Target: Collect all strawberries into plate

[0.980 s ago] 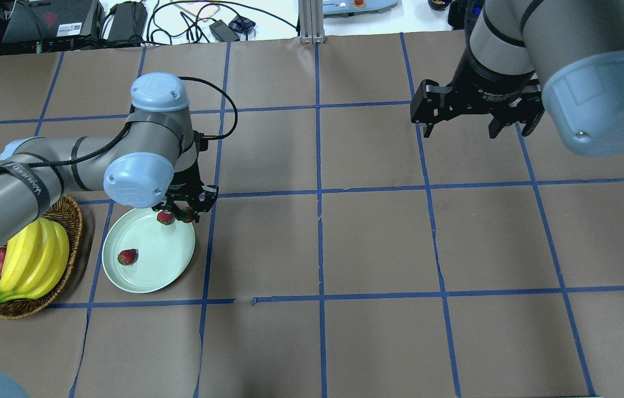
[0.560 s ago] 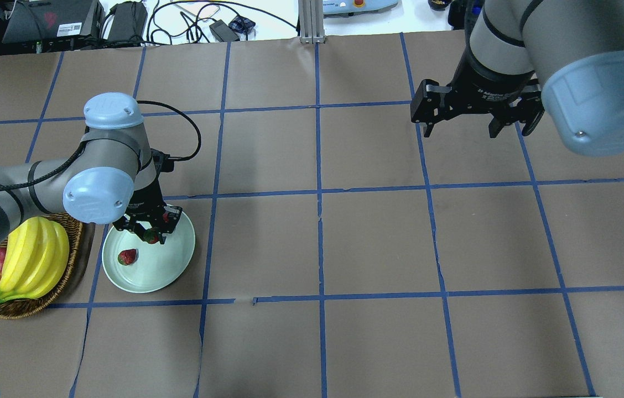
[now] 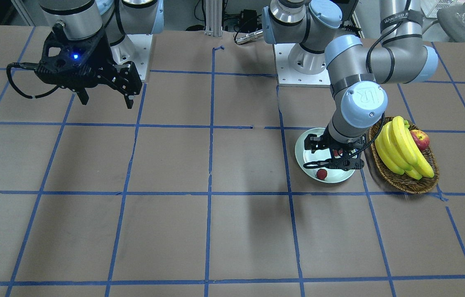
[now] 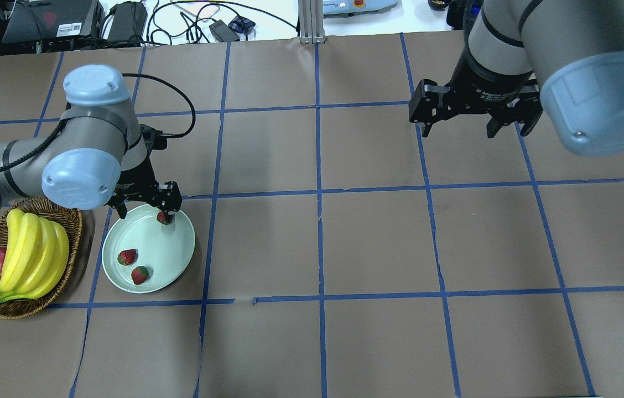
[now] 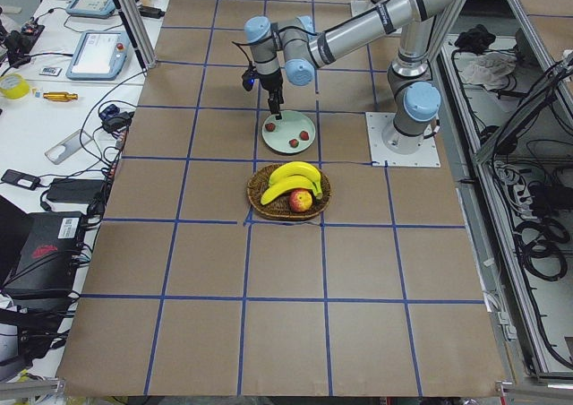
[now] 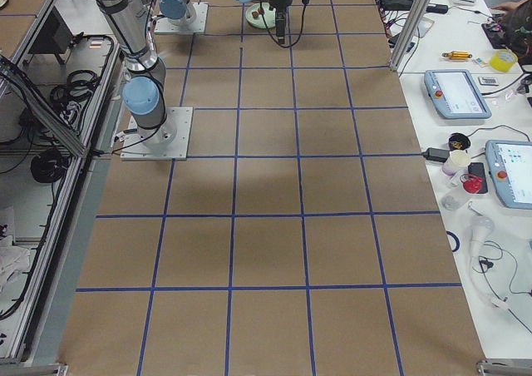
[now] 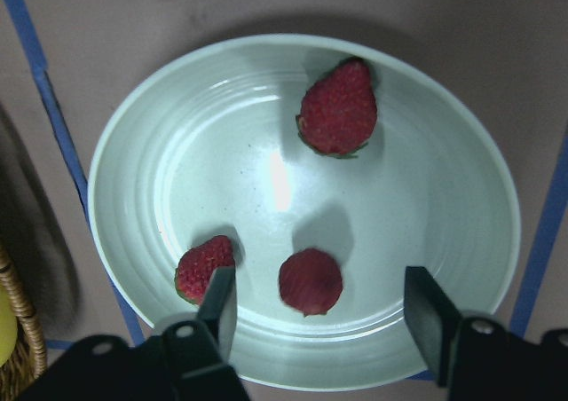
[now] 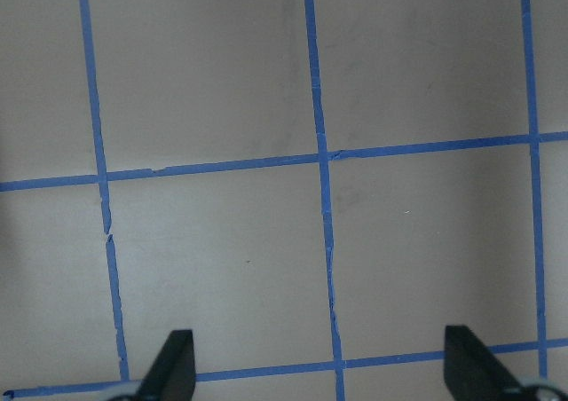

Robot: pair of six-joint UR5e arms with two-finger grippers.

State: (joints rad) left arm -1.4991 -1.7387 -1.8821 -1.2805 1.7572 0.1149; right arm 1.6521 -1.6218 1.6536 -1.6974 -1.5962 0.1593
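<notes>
- All three strawberries [image 7: 337, 108] are seen lying inside the plate [image 7: 426, 179]; collection is judged complete
- Left fingers [image 4: 146, 214] are held wide apart and empty over the plate; one berry lies between them, another just beside a tip
- Risk: a sideways withdrawal could knock a berry over the shallow rim or shift the plate
- Right fingers [image 8: 321, 361] are spread and empty over the table [image 8: 222, 90], well apart from the plate

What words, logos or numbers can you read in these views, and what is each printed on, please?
"UR": blue joint cap of the left arm.
"WANEED": black strap round the left arm; further letters unreadable.
White print on the right arm's wrist: too blurred to read.
White label on the black case at the back: too small to read.
</notes>
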